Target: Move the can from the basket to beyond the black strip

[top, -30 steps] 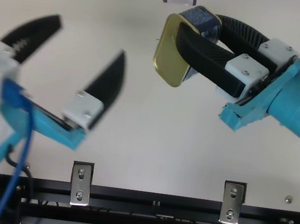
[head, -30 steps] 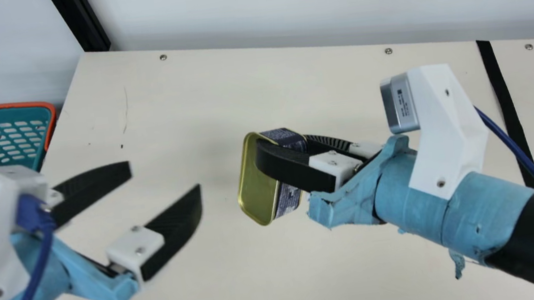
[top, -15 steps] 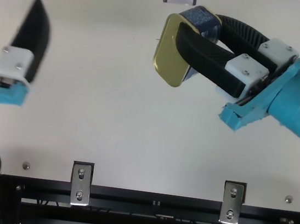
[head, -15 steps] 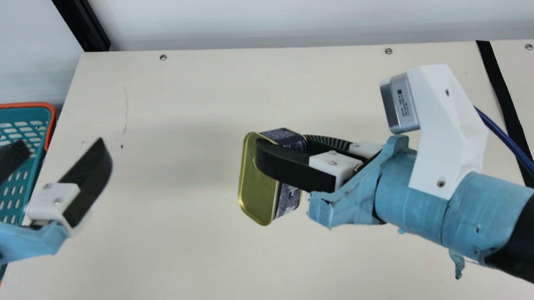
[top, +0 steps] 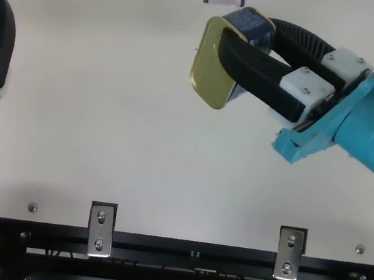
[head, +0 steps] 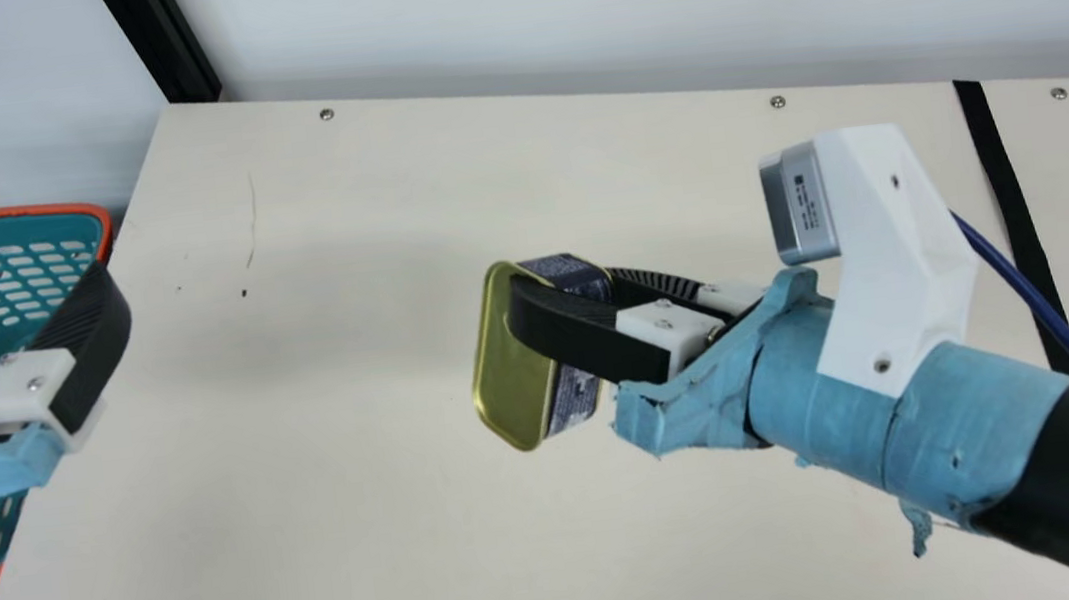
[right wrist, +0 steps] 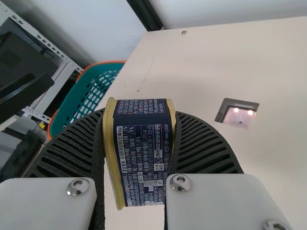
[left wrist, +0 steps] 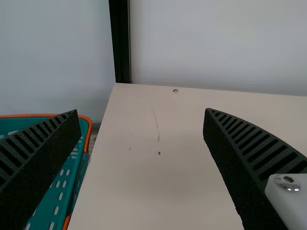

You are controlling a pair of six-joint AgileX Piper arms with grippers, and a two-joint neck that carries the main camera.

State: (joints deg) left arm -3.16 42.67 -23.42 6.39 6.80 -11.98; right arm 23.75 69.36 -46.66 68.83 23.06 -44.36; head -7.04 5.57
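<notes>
At the left end of the cream table (head: 350, 532), withdrawing the left black ribbed gripper (head: 19, 280) toward the teal plastic basket with the orange rim (head: 1, 213), overlapping it in the main view and carrying nothing between widely spread fingers. Nearer the middle, pinching the squarish gold-and-navy metal can (head: 509, 373) with the right black ribbed gripper (head: 563, 287), pressing on the gold base and the opposite face. Holding the can tilted, seemingly off the table, on the basket side of the flat black strip (head: 1010, 185) and well apart from it.

For the task, probably meaning a finished handover: clearing the left gripper out of the way, leaving the carrying to the right gripper alone.

Compared with a second ago, sliding the left gripper from just beside the can to well apart from it; compared with half a second ago, easing farther out still. On the right, barely changing, shifting the can only a trace toward the basket side. Probably needing next to swing outward past the strip, then to lower and level the can before loosening; risking a slip by turning too quickly.
</notes>
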